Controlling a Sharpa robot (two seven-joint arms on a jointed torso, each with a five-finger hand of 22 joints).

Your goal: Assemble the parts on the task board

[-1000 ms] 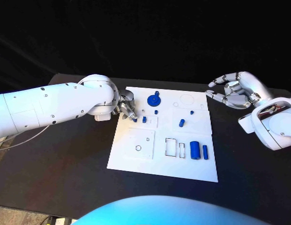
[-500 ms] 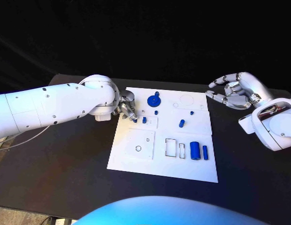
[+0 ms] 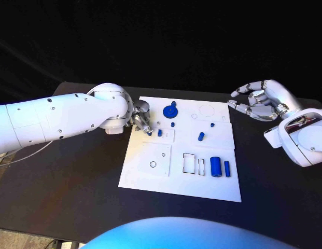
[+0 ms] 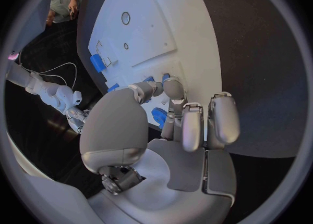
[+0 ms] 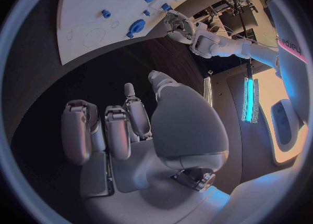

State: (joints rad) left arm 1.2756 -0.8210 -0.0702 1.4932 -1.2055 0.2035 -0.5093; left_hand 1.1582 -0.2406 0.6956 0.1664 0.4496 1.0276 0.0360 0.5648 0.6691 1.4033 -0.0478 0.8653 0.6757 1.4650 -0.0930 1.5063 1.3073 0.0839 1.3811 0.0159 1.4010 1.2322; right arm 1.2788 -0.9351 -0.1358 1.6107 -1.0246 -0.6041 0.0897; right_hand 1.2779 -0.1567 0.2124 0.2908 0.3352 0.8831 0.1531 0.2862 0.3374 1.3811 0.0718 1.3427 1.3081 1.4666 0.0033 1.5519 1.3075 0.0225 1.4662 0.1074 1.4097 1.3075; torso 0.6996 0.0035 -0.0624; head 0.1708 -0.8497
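Observation:
The white task board point(image 3: 150, 176) lies mid-table. My left hand point(image 3: 140, 120) is at its far left corner, fingertips pointing down above the board. Thumb and a finger pinch a small blue peg point(image 4: 164, 77), which is mostly hidden by the fingers. Another short peg point(image 3: 159, 132) stands just right of the fingertips. A blue disc point(image 3: 171, 110) sits beyond them. My right hand point(image 3: 262, 101) hovers off the board's far right corner, fingers loosely bent and apart, holding nothing.
A blue peg point(image 3: 201, 136) lies slanted mid-board, with two tiny pegs point(image 3: 173, 124) point(image 3: 211, 124) nearby. A thick blue cylinder point(image 3: 216, 166) and a thin bar point(image 3: 226, 168) lie near the right edge, beside two outlined rectangular slots point(image 3: 189, 162). Black table surrounds the board.
My left hand's fingertips have shifted slightly at the board's corner, and less of the blue peg under them shows. The right hand has stayed put.

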